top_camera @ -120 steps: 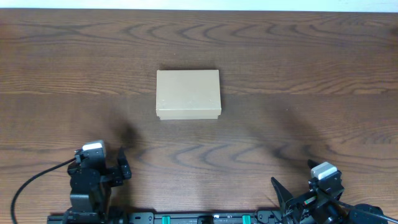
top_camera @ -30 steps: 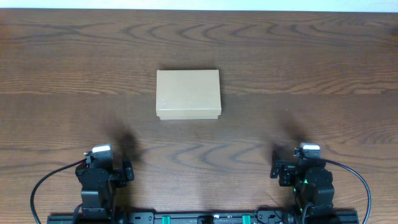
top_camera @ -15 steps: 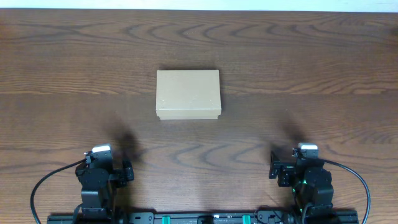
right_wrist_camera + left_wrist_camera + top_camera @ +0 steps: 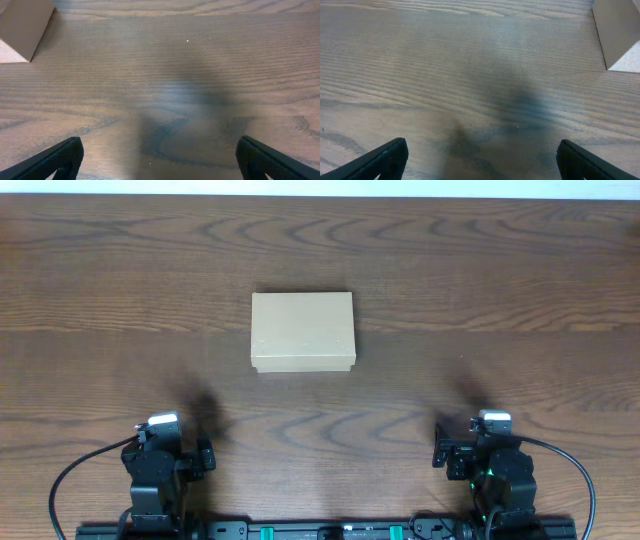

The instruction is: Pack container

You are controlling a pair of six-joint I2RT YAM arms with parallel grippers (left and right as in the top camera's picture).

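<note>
The container is a small tan cardboard box with its lid shut, lying flat on the wooden table's middle. A corner of it shows at the top right of the left wrist view and at the top left of the right wrist view. My left gripper is open and empty, low at the table's near left edge. My right gripper is open and empty at the near right edge. Both are well short of the box.
The dark wood-grain table fills the views. The arm bases and a black rail run along the near edge, with cables looping beside each arm. Nothing else lies on the table.
Over four seconds the right arm swung from the far near-right corner to a straight, forward-facing pose, and the left arm moved only slightly. In the last second nothing has visibly moved.
</note>
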